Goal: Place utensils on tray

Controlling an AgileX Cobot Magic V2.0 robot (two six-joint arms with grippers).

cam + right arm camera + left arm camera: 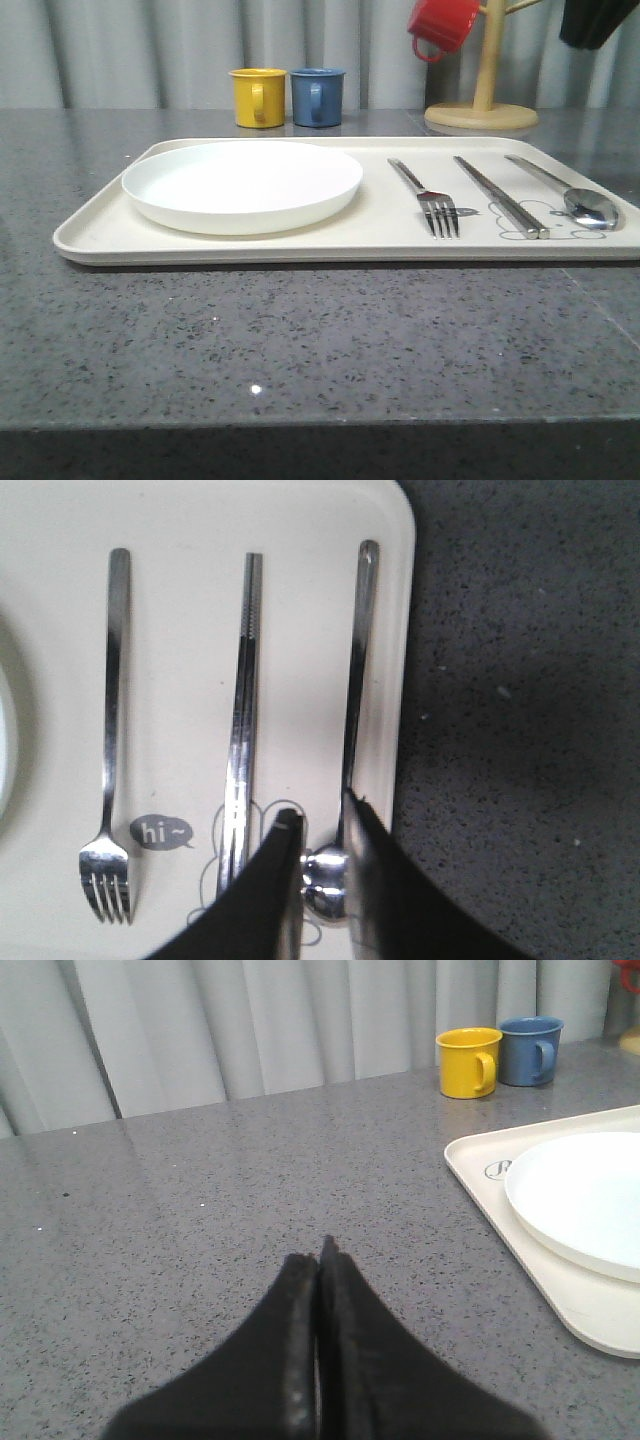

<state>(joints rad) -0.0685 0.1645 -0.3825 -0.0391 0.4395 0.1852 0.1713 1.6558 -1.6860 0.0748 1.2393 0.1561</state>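
Observation:
The cream tray (250,245) lies across the table and holds three utensils on its right half: a fork (430,195), a pair of chopsticks (500,195) and a spoon (590,208). From the right wrist view the fork (112,730), chopsticks (243,710) and spoon (355,700) lie side by side on the tray (175,680). My right gripper (322,815) hangs above the spoon's bowl, open by a narrow gap and holding nothing. Its dark body shows high at the right (595,20). My left gripper (320,1250) is shut and empty over bare table, left of the tray (560,1295).
A round white plate (242,183) fills the tray's left half. A yellow mug (258,97) and a blue mug (318,96) stand behind the tray. A red mug (443,24) hangs on a wooden mug tree (482,110) at the back right.

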